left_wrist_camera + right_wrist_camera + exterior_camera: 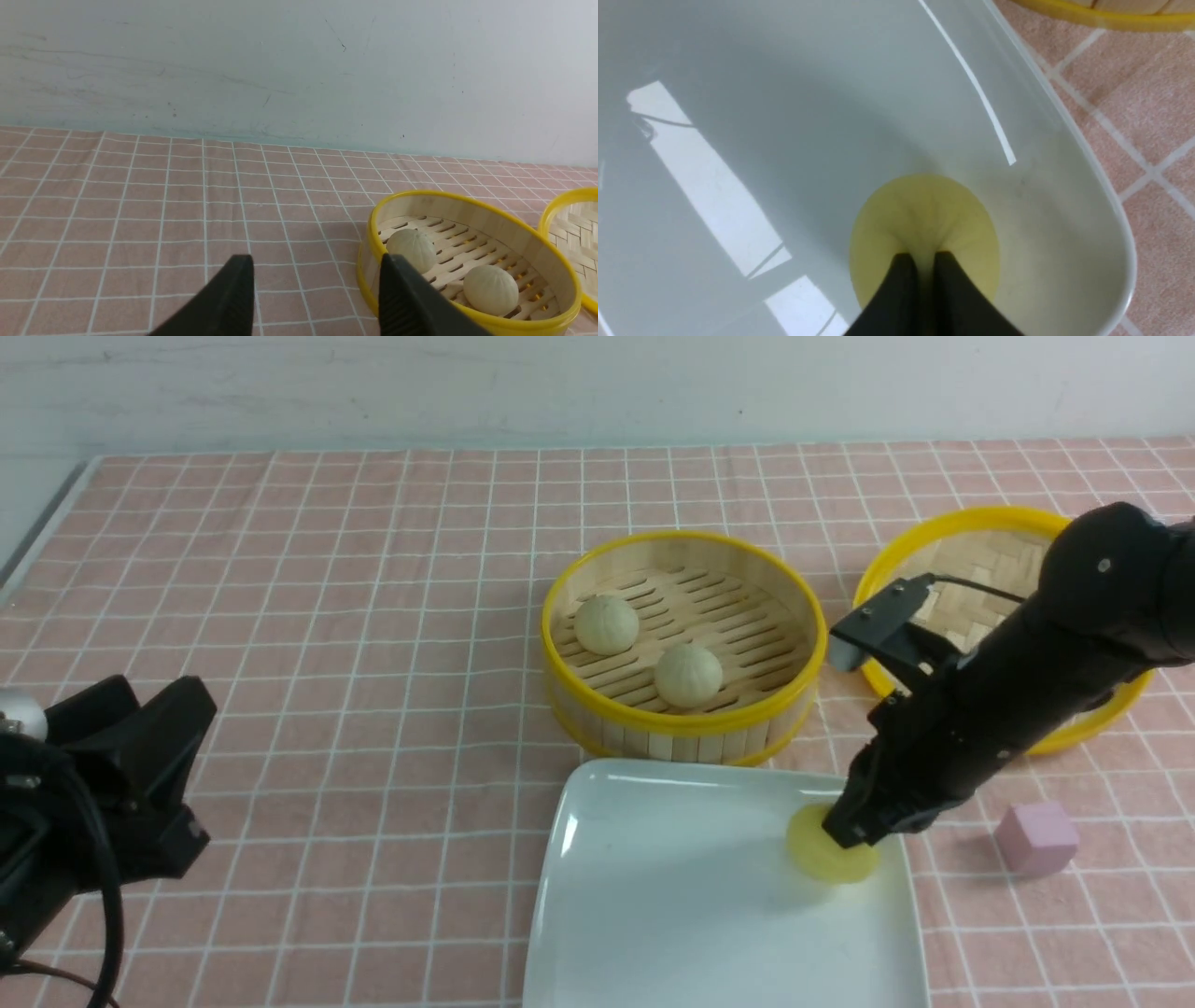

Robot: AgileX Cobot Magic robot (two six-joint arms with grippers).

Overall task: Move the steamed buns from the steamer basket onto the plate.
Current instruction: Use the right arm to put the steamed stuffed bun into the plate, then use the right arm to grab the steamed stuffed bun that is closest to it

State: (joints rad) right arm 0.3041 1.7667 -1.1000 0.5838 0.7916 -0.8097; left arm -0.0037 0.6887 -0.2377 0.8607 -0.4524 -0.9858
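Note:
A yellow steamed bun (823, 861) (924, 214) rests on the right side of the white plate (672, 896) (784, 93), squashed. My right gripper (850, 835) (924, 257) comes down on it from above and is shut on its pleated top, pinching it. Two pale beige steamed buns (606, 624) (688, 676) lie on the slatted floor of the steamer basket (686, 723) (467, 200), just behind the plate. In the left wrist view those buns (411, 248) (490, 289) show too. My left gripper (154, 695) (313, 266) is open with nothing in it, held well above the table's left.
The shallow yellow-rimmed lid (896, 560) (567, 224) lies right of the basket, behind my right arm. A pink cube (1036, 838) sits on the checked cloth right of the plate. A wall runs along the table's far edge.

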